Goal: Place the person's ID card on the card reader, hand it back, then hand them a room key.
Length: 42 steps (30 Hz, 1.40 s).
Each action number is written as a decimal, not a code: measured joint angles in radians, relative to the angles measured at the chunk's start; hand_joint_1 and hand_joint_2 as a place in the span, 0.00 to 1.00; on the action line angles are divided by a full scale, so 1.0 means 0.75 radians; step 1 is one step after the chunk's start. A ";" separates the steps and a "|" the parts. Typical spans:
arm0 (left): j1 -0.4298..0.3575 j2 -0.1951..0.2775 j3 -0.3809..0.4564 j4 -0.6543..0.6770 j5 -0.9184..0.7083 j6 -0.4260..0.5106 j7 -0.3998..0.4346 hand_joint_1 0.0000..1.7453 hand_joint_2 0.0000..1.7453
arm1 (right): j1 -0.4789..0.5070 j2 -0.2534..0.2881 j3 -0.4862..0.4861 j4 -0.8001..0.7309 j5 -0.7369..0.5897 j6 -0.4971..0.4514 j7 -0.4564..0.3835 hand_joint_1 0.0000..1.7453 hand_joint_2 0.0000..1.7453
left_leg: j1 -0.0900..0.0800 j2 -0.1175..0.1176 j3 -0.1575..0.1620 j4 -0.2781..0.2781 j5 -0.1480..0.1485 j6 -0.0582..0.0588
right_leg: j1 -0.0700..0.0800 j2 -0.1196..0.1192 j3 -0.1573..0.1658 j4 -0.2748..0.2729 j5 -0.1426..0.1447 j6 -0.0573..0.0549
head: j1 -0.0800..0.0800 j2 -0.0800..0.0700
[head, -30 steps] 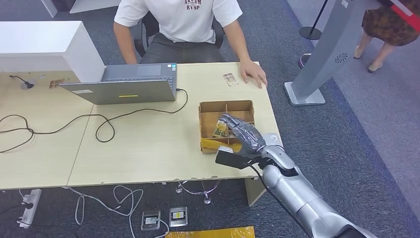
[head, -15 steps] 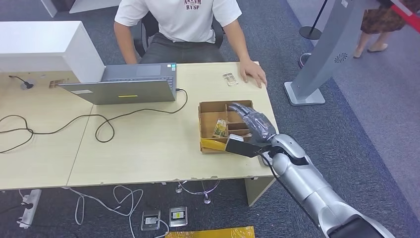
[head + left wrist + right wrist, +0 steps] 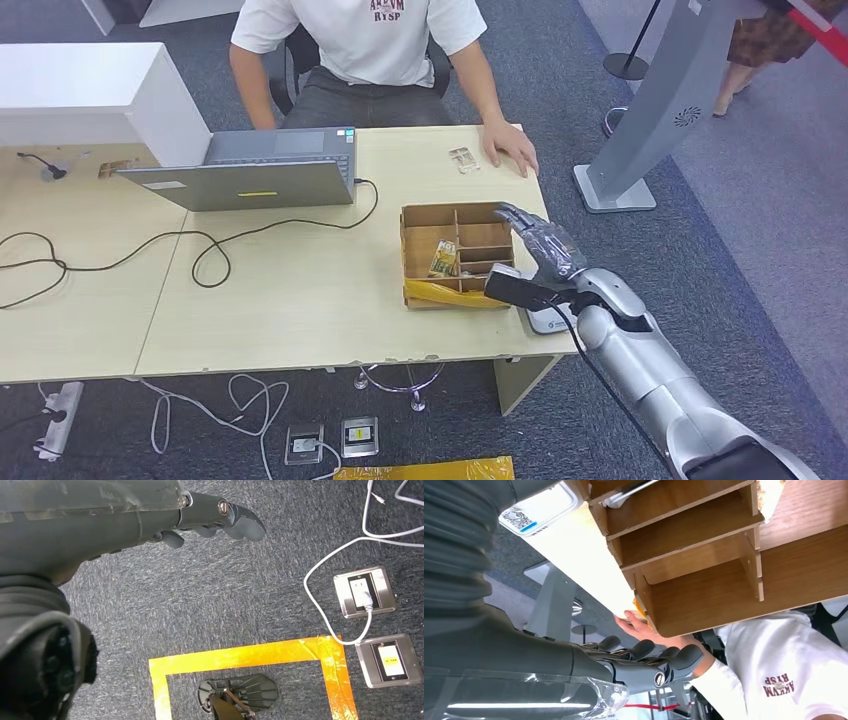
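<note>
The robot's right hand (image 3: 540,243) hovers over the far right corner of the brown cardboard box with little compartments (image 3: 420,225), with its fingers stretched out side by side and nothing in them. Just under the wrist, a white flat card reader (image 3: 545,320) lies on the pale wooden table (image 3: 290,290), close beside the box. The small see-through ID card (image 3: 461,158) lies flat on the table near the far edge, just beside the person's hand (image 3: 510,150), and apart from the robot's hand. The step looks like working over the box, not reaching for that card. To do it well, the hand should stay over the box and its compartments, come down softly, and take any card there by its edge, since a flat card is hard to lift. It should stay off the person's hand. A small yellow-green thing (image 3: 443,260), maybe a room key, sits in the box. The left hand (image 3: 210,522) hangs low over the grey carpet (image 3: 225,595), loosely curled and holding nothing.
</note>
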State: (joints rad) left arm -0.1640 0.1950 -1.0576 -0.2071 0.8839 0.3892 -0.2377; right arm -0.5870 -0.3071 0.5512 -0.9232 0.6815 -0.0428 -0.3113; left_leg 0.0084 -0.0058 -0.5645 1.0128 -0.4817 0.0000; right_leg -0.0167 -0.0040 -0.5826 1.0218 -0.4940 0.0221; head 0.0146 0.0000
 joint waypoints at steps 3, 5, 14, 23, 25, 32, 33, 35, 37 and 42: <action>-0.001 0.000 -0.004 0.000 0.000 0.002 0.000 0.00 0.00 | 0.004 0.000 -0.004 0.000 0.005 0.016 -0.003 0.00 1.00 | 0.000 0.000 0.000 0.000 0.000 0.000 | 0.000 0.000 0.000 0.000 0.000 0.000 | 0.000 0.000; -0.001 0.000 -0.008 0.000 0.000 0.003 0.000 0.00 0.00 | 0.009 0.001 -0.004 0.000 0.011 0.029 -0.008 0.00 1.00 | 0.000 0.000 0.000 0.000 0.000 0.000 | 0.000 0.000 0.000 0.000 0.000 0.000 | 0.000 0.000; -0.003 -0.001 -0.015 0.000 -0.008 0.001 0.000 0.00 0.00 | 0.021 0.010 0.003 0.001 0.029 0.039 -0.043 0.00 1.00 | 0.000 0.000 -0.001 0.000 0.000 0.000 | 0.000 -0.001 0.000 0.000 0.000 0.000 | 0.000 0.000; -0.018 -0.001 -0.034 0.000 -0.018 -0.002 0.003 0.00 0.00 | 0.021 0.033 0.021 0.001 0.038 0.049 -0.046 0.00 1.00 | 0.000 0.000 -0.001 0.000 0.000 0.000 | 0.000 -0.001 0.000 0.000 0.000 0.000 | 0.000 0.000; -0.018 -0.001 -0.034 0.000 -0.018 -0.002 0.004 0.00 0.00 | 0.021 0.036 0.023 0.001 0.040 0.049 -0.046 0.00 1.00 | 0.000 0.000 -0.001 0.000 0.000 0.000 | 0.000 -0.001 0.000 0.000 0.000 0.000 | 0.000 0.000; -0.016 -0.001 -0.034 0.000 -0.014 -0.004 0.004 0.00 0.00 | 0.021 0.045 0.025 0.002 0.044 0.051 -0.045 0.72 1.00 | 0.000 0.000 -0.001 0.000 0.000 0.000 | 0.000 -0.001 0.000 0.000 0.000 0.000 | 0.000 0.000; -0.015 -0.001 -0.034 0.000 -0.013 -0.004 0.004 0.00 0.00 | 0.021 0.047 0.025 0.002 0.044 0.053 -0.045 0.97 1.00 | 0.000 0.000 -0.001 0.000 0.000 0.000 | 0.000 -0.001 0.000 0.000 0.000 0.000 | 0.000 0.000; -0.015 -0.001 -0.034 0.000 -0.010 -0.004 0.004 0.00 0.00 | 0.021 0.048 0.026 0.003 0.044 0.057 -0.045 1.00 1.00 | 0.000 0.000 -0.001 0.000 0.000 0.000 | 0.000 -0.001 0.000 0.000 0.000 0.000 | 0.000 0.000; -0.014 -0.001 -0.034 0.000 -0.008 -0.004 0.004 0.00 0.00 | 0.021 0.048 0.026 0.003 0.044 0.061 -0.045 1.00 1.00 | 0.000 0.000 -0.001 0.000 0.000 0.000 | 0.000 -0.001 0.000 0.000 0.000 0.000 | 0.000 0.000; -0.013 -0.001 -0.034 0.000 -0.008 -0.004 0.005 0.00 0.00 | 0.021 0.049 0.026 0.003 0.042 0.068 -0.045 1.00 1.00 | 0.000 0.000 -0.001 0.000 0.000 0.000 | 0.000 -0.001 0.000 0.000 0.000 0.000 | 0.000 0.000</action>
State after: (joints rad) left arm -0.1740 0.1946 -1.0834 -0.2071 0.8778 0.3861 -0.2342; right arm -0.5714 -0.2701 0.5707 -0.9210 0.7129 0.0083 -0.3452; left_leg 0.0084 -0.0060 -0.5652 1.0128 -0.4817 0.0000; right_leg -0.0168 -0.0049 -0.5826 1.0219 -0.4940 0.0221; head 0.0148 0.0000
